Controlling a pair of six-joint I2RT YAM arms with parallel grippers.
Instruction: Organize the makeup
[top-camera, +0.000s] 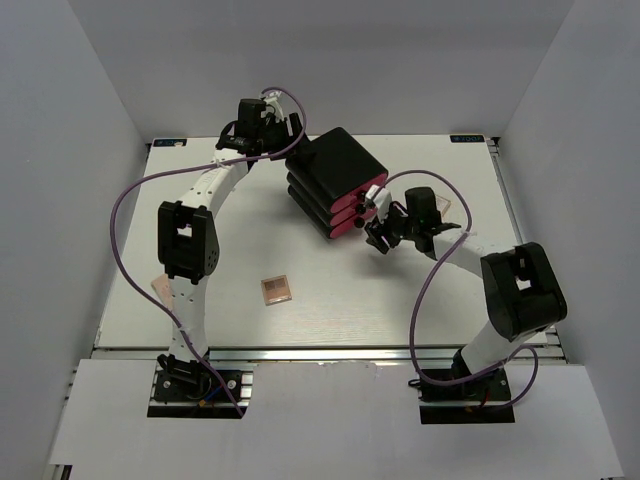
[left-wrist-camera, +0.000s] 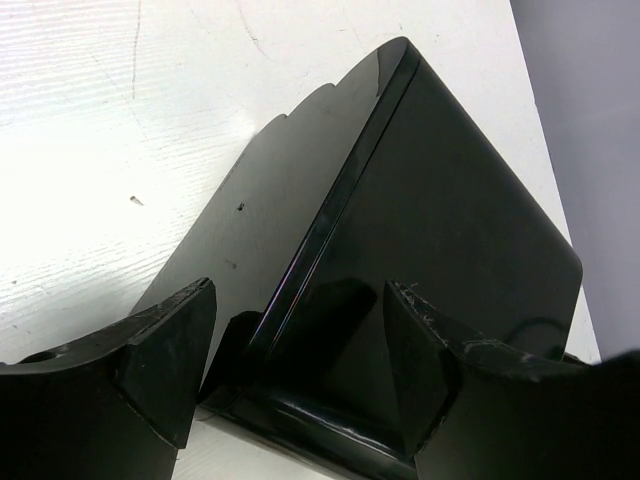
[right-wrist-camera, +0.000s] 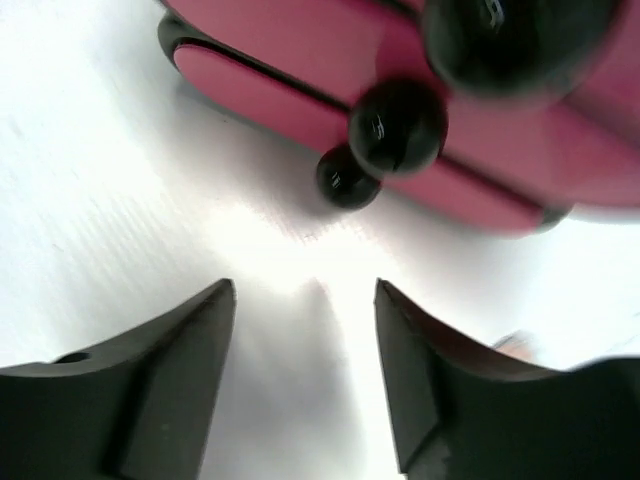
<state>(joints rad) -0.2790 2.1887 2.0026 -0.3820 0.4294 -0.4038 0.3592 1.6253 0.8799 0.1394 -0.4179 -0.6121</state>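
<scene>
A small square pinkish-brown palette (top-camera: 277, 289) lies on the table in front of the left arm. A tan piece (top-camera: 160, 287) shows beside the left arm's lower link, partly hidden. My left gripper (top-camera: 287, 150) (left-wrist-camera: 300, 290) is open, its fingers straddling the back upper corner of the black drawer box (top-camera: 335, 175) (left-wrist-camera: 430, 220). My right gripper (top-camera: 380, 230) (right-wrist-camera: 304, 285) is open and empty, low over the table, facing the box's pink drawer fronts (right-wrist-camera: 300, 60) and their black knobs (right-wrist-camera: 397, 125).
The three-drawer box stands angled in the middle of the table, pink fronts toward the right arm. A pale pinkish flat item (top-camera: 455, 207) peeks out behind the right wrist. Grey walls enclose the table on three sides.
</scene>
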